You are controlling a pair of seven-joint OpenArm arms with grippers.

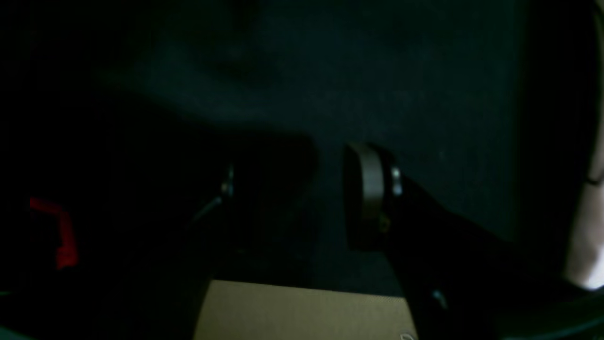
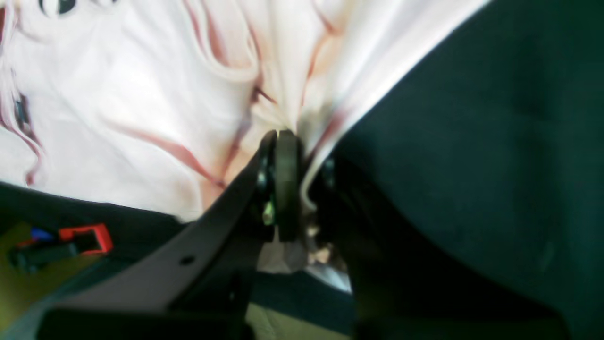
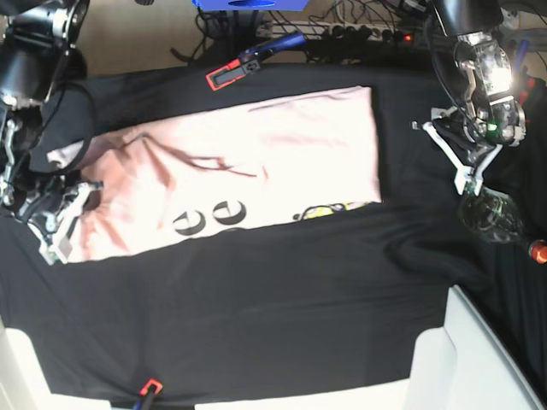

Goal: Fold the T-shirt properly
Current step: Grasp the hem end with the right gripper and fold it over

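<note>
The pale pink T-shirt (image 3: 256, 162) lies spread across the black table cloth (image 3: 273, 316), with bits of black lettering (image 3: 209, 218) showing along its near edge. At the shirt's left end in the base view, my right gripper (image 3: 61, 232) is shut on a corner of it. In the right wrist view the T-shirt (image 2: 141, 94) gathers into folds that run down into the right gripper (image 2: 302, 156). My left gripper (image 3: 457, 154) rests on bare cloth to the right of the shirt. The left wrist view is dark but shows the left gripper (image 1: 297, 189) open with nothing between its fingers.
A red clamp (image 3: 224, 77) holds the cloth at the far edge and another red clamp (image 3: 149, 389) at the near edge. Cables and a blue frame (image 3: 248, 4) lie beyond the table. White panels (image 3: 479, 359) stand at the near corners. A clear round object (image 3: 491, 213) sits at the right.
</note>
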